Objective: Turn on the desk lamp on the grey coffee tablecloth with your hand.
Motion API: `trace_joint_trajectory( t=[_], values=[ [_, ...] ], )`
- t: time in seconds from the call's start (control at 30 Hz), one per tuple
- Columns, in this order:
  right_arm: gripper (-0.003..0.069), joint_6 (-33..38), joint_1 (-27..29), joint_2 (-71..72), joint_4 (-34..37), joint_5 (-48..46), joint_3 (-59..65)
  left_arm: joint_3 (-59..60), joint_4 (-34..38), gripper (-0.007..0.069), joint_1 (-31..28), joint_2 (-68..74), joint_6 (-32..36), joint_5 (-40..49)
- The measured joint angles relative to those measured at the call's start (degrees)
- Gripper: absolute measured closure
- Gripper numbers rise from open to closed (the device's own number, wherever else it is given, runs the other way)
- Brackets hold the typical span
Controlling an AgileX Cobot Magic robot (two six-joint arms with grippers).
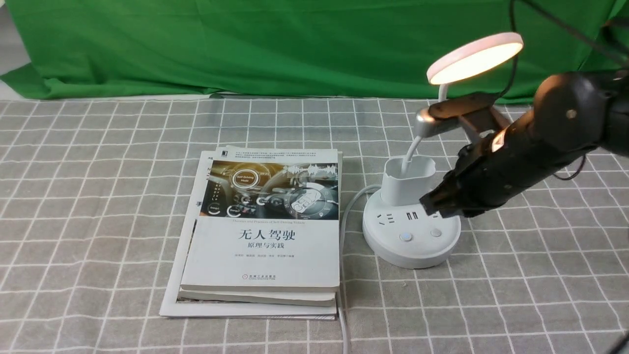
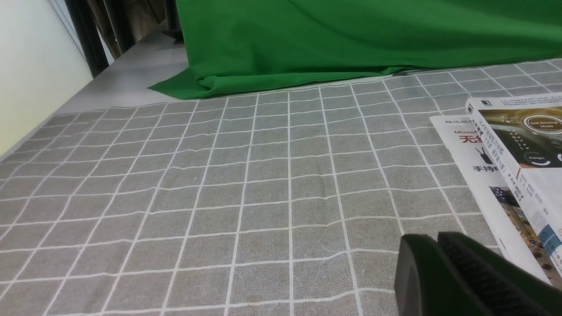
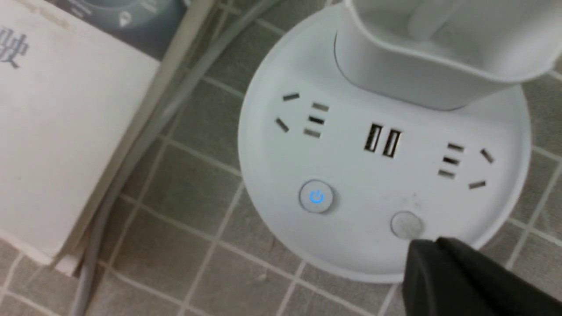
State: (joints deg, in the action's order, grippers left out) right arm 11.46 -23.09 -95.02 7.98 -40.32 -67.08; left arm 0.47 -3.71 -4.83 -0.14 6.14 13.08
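The white desk lamp (image 1: pixel 410 231) stands on the grey coffee tablecloth (image 1: pixel 98 196), right of centre. Its disc head (image 1: pixel 474 56) glows. Its round base (image 3: pixel 351 245) bears sockets, a button lit blue (image 3: pixel 316 197) and a plain grey button (image 3: pixel 406 224). My right gripper (image 1: pixel 432 205), the hand, is shut and empty. It hangs just above the base's right side, beside the cup-shaped holder (image 1: pixel 408 179). In the right wrist view its tip (image 3: pixel 432 245) sits right by the grey button. My left gripper (image 2: pixel 432 239) is shut and empty above bare cloth, left of the books.
A stack of books (image 1: pixel 260 231) lies left of the lamp, also seen in the left wrist view (image 2: pixel 513 166). The lamp's grey cord (image 1: pixel 344 231) runs between books and base toward the front edge. A green cloth (image 1: pixel 245 44) hangs at the back.
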Motion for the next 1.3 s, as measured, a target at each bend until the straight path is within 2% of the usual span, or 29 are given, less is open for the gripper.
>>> trace_joint_trajectory(
  t=[0.53,0.63,0.87,1.0,1.1,1.3],
  values=[
    [0.0624,-4.5,0.0,34.0,0.0,-1.5,21.6,0.0,0.0,0.0606,0.0,0.0,0.0,0.0],
    [0.0619,-7.2,0.0,40.2,0.0,-2.0,23.2,0.0,0.0,0.0606,0.0,0.0,0.0,0.0],
    [0.0603,-7.7,0.0,47.2,-0.3,-0.5,23.5,0.0,0.0,0.0606,0.0,0.0,0.0,0.0],
    [0.0604,-7.7,0.0,49.5,-1.1,3.0,23.6,0.0,0.0,0.0606,0.0,0.0,0.0,0.0],
    [0.0631,-7.6,1.2,53.6,-2.0,10.0,27.0,0.0,0.0,0.0606,0.0,0.0,0.0,0.0],
    [0.0631,-7.4,10.8,68.4,-2.5,24.9,46.3,0.0,0.0,0.0606,0.0,0.0,0.0,0.0]
  ],
)
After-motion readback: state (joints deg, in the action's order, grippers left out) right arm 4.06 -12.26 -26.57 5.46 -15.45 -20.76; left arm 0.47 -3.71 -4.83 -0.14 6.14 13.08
